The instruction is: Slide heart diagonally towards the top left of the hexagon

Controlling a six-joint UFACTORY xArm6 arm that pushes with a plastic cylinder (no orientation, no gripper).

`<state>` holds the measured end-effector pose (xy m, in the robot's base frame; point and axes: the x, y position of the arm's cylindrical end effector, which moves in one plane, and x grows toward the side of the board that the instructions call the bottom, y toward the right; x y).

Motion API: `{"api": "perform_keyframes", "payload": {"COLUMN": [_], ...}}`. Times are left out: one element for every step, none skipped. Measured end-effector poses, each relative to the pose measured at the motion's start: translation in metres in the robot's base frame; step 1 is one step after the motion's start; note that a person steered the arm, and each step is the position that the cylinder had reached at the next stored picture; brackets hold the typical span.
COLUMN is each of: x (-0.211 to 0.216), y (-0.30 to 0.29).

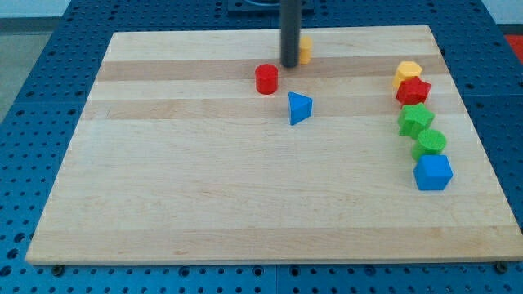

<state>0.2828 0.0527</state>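
My tip [290,64] rests near the board's [204,204] top edge, touching or just beside a yellow block [305,50], probably the heart, half hidden behind the rod. The red cylinder [266,79] sits just to the view's lower left. The rod has no jaws.

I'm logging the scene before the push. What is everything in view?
Yellow block: 1, view's top, partly hidden behind rod, shape unclear
Red cylinder: 1, left of centre, upper board
Blue triangle: 1, below the red cylinder's right
Yellow hexagon: 1, right column's top
Red star: 1, beneath it
Green star: 1, mid column
Green cylinder: 1, lower
Blue cube: 1, column's bottom
Board: 1, wooden
My tip: 1, dark, beside yellow block
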Motion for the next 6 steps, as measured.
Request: {"api": "perform_keyframes", "payload": {"x": [0.000,0.000,0.001,0.008,0.017,0.018], "y": [0.049,0.080,0.064,0.019,-0.021,-0.041]}}
